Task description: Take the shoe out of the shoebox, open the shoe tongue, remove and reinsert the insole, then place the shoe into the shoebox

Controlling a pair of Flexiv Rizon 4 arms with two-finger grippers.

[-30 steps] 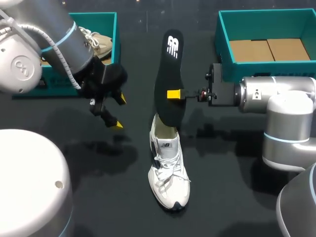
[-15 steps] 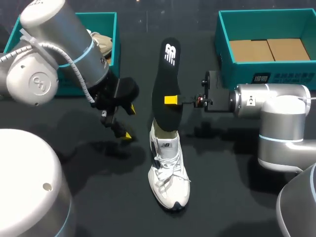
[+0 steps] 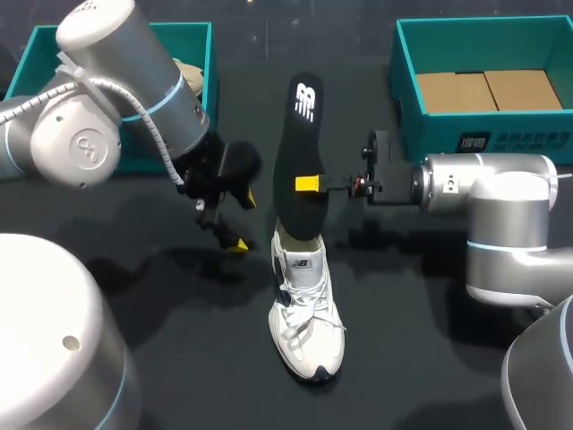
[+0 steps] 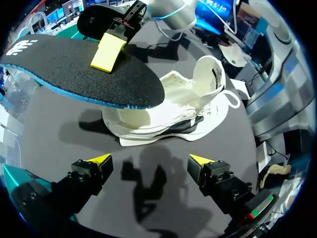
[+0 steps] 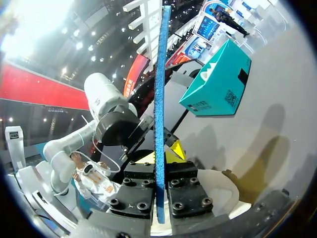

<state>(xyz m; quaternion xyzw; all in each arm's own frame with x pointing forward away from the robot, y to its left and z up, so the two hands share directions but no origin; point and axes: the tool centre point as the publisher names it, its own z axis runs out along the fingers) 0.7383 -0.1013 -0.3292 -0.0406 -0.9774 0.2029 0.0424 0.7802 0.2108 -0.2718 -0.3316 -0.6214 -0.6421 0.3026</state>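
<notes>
- The white sneaker (image 3: pixel 304 305) is seen upright on the black surface (image 3: pixel 179 358), tongue raised, outside the left shoebox (image 3: pixel 208 54) and the right shoebox (image 3: pixel 483 134).
- The black insole (image 3: pixel 300 152) is clamped on edge between the right gripper's (image 3: pixel 309 184) fingers, one end at the sneaker's opening.
- The left gripper (image 4: pixel 151 159) is held wide and empty, just beside the sneaker.

A white logo (image 3: pixel 307 98) marks the heel end of the black insole (image 3: pixel 300 143), a small logo (image 3: pixel 298 262) the shoe (image 3: pixel 306 322) tongue, and an unreadably small label (image 3: pixel 472 141) the shoebox (image 3: pixel 430 134) wall.
</notes>
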